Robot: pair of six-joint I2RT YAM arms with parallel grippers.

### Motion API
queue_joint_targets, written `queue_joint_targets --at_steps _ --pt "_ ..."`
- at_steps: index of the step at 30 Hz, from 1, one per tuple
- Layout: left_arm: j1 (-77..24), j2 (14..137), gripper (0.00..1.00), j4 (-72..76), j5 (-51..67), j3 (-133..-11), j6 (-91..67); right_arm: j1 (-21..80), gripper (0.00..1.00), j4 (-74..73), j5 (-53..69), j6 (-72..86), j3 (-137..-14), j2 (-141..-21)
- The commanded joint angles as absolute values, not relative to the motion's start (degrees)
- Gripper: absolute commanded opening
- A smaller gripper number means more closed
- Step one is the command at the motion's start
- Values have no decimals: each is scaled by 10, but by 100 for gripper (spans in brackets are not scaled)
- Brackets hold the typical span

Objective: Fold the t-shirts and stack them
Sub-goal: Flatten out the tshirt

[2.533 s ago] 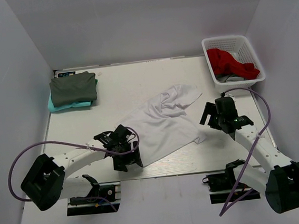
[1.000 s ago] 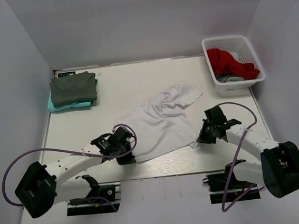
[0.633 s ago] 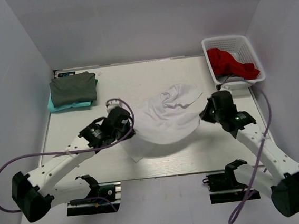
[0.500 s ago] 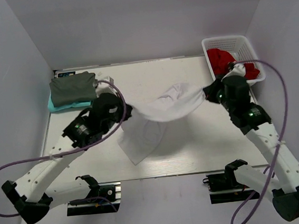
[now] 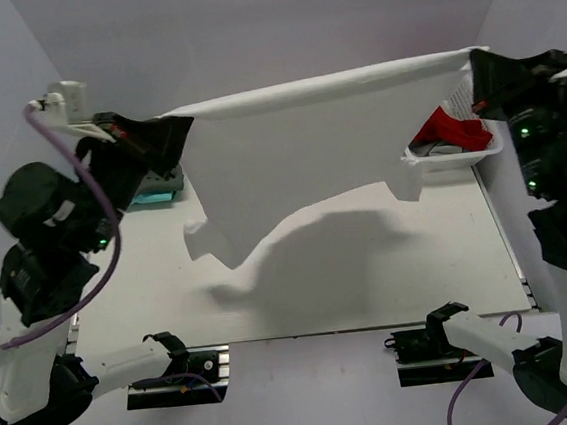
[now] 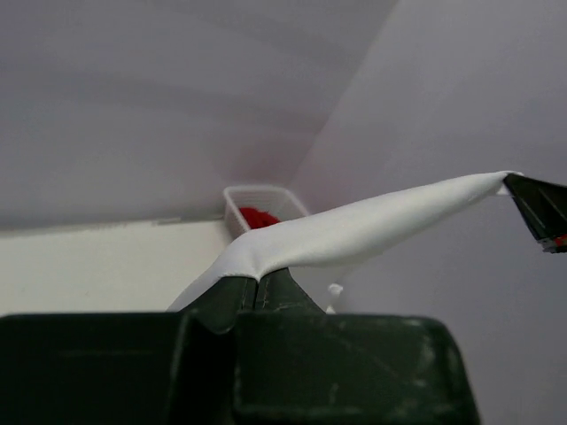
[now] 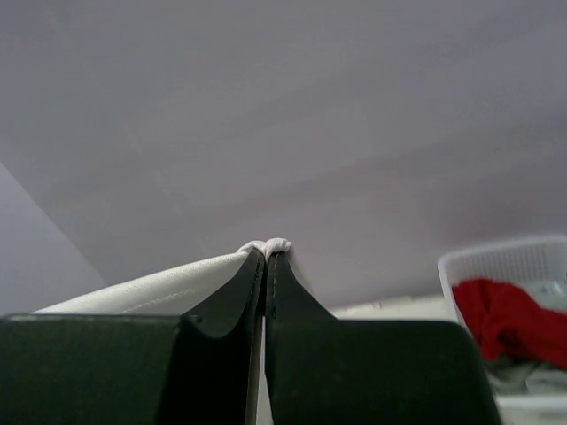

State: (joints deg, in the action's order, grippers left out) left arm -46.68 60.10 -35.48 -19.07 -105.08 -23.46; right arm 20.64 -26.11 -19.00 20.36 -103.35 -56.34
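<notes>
The white t-shirt [image 5: 298,151] hangs stretched in the air between both arms, its top edge taut and its lower part dangling above the table [image 5: 371,284]. My left gripper [image 5: 180,124] is shut on the shirt's left corner, and the pinched cloth [image 6: 354,232] shows at the left gripper's tips [image 6: 259,279]. My right gripper [image 5: 470,62] is shut on the opposite corner, with a fold of cloth [image 7: 151,288] squeezed at the right gripper's tips [image 7: 267,255]. A sliver of the folded dark grey and teal t-shirts [image 5: 156,193] peeks out under the left arm.
A white basket [image 5: 459,153] holding red cloth [image 5: 451,128] stands at the back right, partly behind the hanging shirt. The basket [image 7: 496,257] and red cloth [image 7: 500,319] also show in the right wrist view. Plain walls enclose the table on three sides.
Both arms have risen from the table to high up and moved apart. The white shirt went from lying crumpled to hanging stretched between them.
</notes>
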Motion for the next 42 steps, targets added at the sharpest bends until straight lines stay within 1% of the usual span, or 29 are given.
queue_joint_targets --at_steps 1,3,9,12,13,14,15,17,20,21,22,23,25,26,27,28,29,30,31,32,33,35,36,37,40,41,42 --pt "-461 593 0 -356 -121 -1121 -184 204 0 -265 -175 154 -1102 -560" --pt "-461 602 0 -362 -116 -1146 -178 200 0 -253 -177 147 -1112 -557" --pt "-461 663 0 -374 -193 -1179 -154 205 0 -238 -199 133 -1113 -583" --pt "-461 685 0 -361 -264 -1186 -135 204 0 -228 -203 123 -1111 -620" --pt "-461 699 0 -353 -312 -1178 -126 203 0 -225 -206 122 -1110 -637" --pt "-467 707 0 -346 -335 -1173 -118 206 0 -215 -207 117 -1111 -655" --pt "-467 714 0 -321 -375 -1166 -106 204 0 -212 -210 117 -1110 -672" --pt "-461 743 0 -291 -414 -1153 -71 206 0 -191 -210 109 -1109 -699" --pt "-461 779 0 -203 -482 -1130 9 205 0 -152 -209 98 -1107 -742" --pt "-456 803 0 -171 -528 -1120 37 206 0 -141 -234 94 -1102 -760" --pt "-450 817 0 -70 -565 -1094 103 207 0 -87 -242 73 -1093 -765" --pt "-450 831 0 -23 -583 -1089 141 206 0 -72 -247 68 -1089 -786" --pt "-429 879 0 48 -584 -1098 184 206 0 -50 -283 40 -1118 -825" --pt "-421 900 0 54 -578 -1135 199 205 0 -35 -291 22 -1135 -858" --pt "-411 922 0 60 -566 -1163 206 205 0 -33 -306 6 -1203 -893" --pt "-394 976 0 54 -561 -1237 213 205 0 -26 -312 4 -1226 -908" --pt "-386 1004 0 54 -548 -1276 231 205 0 -21 -317 -26 -1251 -956" --pt "-378 1034 0 54 -542 -1320 240 205 0 -15 -319 -33 -1295 -970" --pt "-373 1064 0 54 -542 -1409 251 207 0 15 -319 -38 -1316 -978" --pt "-366 1108 0 78 -542 -1439 292 207 0 40 -319 -45 -1318 -986" --pt "-366 1114 0 100 -542 -1457 312 207 0 49 -309 -60 -1316 -986" --pt "-360 1094 0 125 -525 -1431 314 208 0 58 -300 -62 -1314 -975" --pt "-360 1058 0 125 -525 -1415 306 207 0 57 -297 -59 -1311 -969" --pt "-360 1036 0 125 -517 -1374 300 206 0 55 -291 -56 -1297 -962" --pt "-355 954 0 65 -484 -1294 239 205 0 75 -275 -40 -1225 -916" --pt "-355 935 0 20 -476 -1271 217 204 0 72 -275 -34 -1158 -878" --pt "-355 915 0 0 -475 -1214 180 205 0 72 -266 -26 -1137 -866"
